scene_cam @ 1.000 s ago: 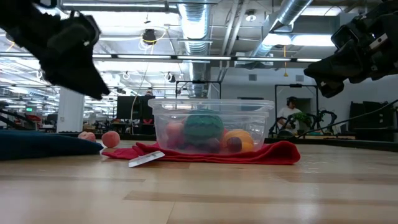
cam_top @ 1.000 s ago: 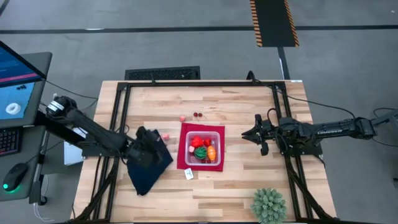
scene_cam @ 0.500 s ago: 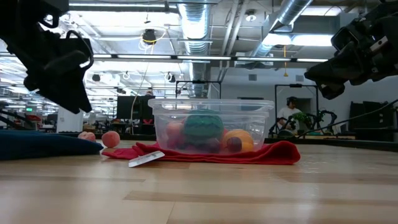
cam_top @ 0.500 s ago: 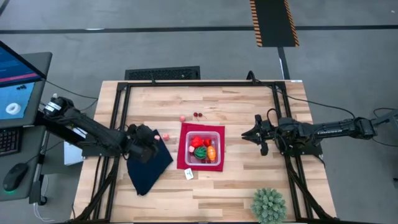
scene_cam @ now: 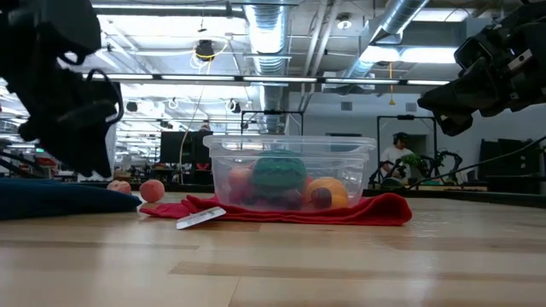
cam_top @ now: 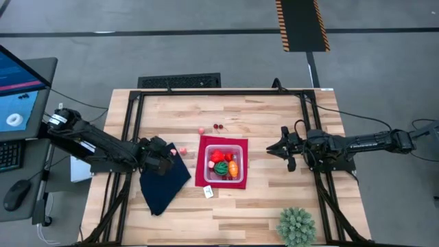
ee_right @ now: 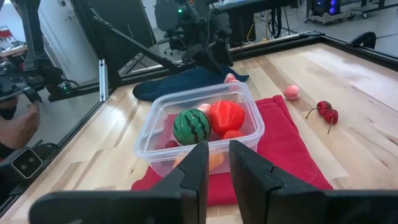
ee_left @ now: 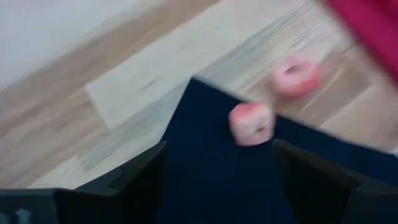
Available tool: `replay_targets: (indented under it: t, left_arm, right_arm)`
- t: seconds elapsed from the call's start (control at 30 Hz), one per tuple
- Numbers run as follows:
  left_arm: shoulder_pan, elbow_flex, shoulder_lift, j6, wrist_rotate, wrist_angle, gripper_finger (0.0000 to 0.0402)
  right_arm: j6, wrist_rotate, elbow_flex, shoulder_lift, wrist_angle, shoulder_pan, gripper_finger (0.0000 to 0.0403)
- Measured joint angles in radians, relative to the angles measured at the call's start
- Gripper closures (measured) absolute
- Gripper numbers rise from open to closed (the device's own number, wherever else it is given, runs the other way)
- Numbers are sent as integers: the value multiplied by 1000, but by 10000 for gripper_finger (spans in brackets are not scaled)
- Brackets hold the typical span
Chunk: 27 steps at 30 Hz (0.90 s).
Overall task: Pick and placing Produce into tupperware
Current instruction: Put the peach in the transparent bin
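The clear tupperware (cam_top: 225,162) stands on a red mat (cam_top: 203,180) and holds a green striped ball (ee_right: 191,126), a red piece (ee_right: 226,116) and orange produce. A pink piece (ee_left: 251,122) lies on the navy cloth (cam_top: 163,184) near its corner. Another pink piece (ee_left: 295,74) lies on the wood beside it. Cherries (cam_top: 218,127) and a third pink piece (cam_top: 201,130) lie farther back. My left gripper (ee_left: 217,180) hangs open above the cloth, short of the pink pieces. My right gripper (cam_top: 273,147) waits right of the tupperware, its fingers (ee_right: 193,171) only narrowly apart and holding nothing.
A spiky green plant ball (cam_top: 296,226) sits at the near right edge. A white tag (cam_top: 208,192) lies by the mat's near corner. Black frame rails (cam_top: 130,137) run along the table's sides. Bare wood lies between the tupperware and my right gripper.
My left gripper has drawn back toward the table's left edge and sunk a little over the navy cloth, tipping further downward and rolling as it went. It stays open and holds nothing. The produce and the tupperware have not moved.
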Motion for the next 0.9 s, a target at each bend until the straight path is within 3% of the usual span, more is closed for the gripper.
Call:
replay_targets:
  t: [0.6,0.9]
  left_arm:
    - [59,-90,5,180,33,259,124]
    - [87,-90,118,208,62,350,124]
  right_arm:
    - [0,0,0,0,-2,0,315]
    - [0,0,0,0,-3,0,315]
